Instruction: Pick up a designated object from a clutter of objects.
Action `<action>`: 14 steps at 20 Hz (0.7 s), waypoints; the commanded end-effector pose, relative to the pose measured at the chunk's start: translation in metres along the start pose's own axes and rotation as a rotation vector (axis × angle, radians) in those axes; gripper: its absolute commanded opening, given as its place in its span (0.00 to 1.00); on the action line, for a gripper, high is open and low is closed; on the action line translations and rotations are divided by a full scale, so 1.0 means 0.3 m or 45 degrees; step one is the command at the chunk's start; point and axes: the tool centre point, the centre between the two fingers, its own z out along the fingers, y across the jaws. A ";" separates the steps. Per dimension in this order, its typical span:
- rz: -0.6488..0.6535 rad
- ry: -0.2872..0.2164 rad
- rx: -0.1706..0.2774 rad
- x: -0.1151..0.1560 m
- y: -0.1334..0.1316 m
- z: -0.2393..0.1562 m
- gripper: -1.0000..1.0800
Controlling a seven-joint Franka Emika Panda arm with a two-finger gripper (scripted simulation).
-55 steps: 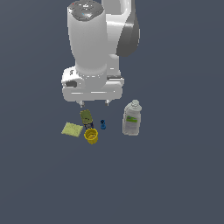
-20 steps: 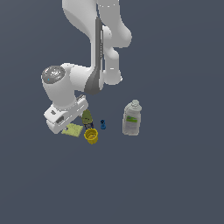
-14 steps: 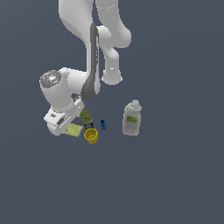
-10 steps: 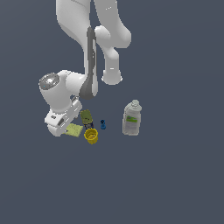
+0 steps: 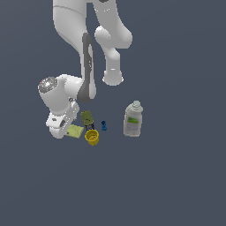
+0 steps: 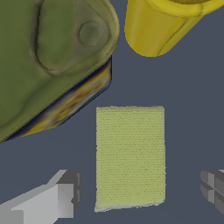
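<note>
Two fingertips of your gripper [image 6: 136,192] stand spread apart, one on each side of the yellow-green pad [image 6: 130,156], which lies flat on the floor between them with neither tip touching it. You see the olive printed box [image 6: 50,57] and the yellow cup [image 6: 162,24] just beyond the pad. Farther toward the exterior view's right sit the tiny blue piece [image 5: 104,126] and the white labelled bottle [image 5: 133,119].

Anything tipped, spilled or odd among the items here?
Nothing spilled or damaged. The white bottle and yellow cup stand upright, the olive box stands upright, and the yellow-green pad lies flat between the open gripper fingers.
</note>
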 end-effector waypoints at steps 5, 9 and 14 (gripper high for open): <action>-0.045 0.011 -0.006 -0.010 -0.003 0.016 0.96; -0.041 0.010 -0.005 -0.010 -0.003 0.020 0.96; -0.043 0.010 -0.005 -0.009 -0.005 0.068 0.96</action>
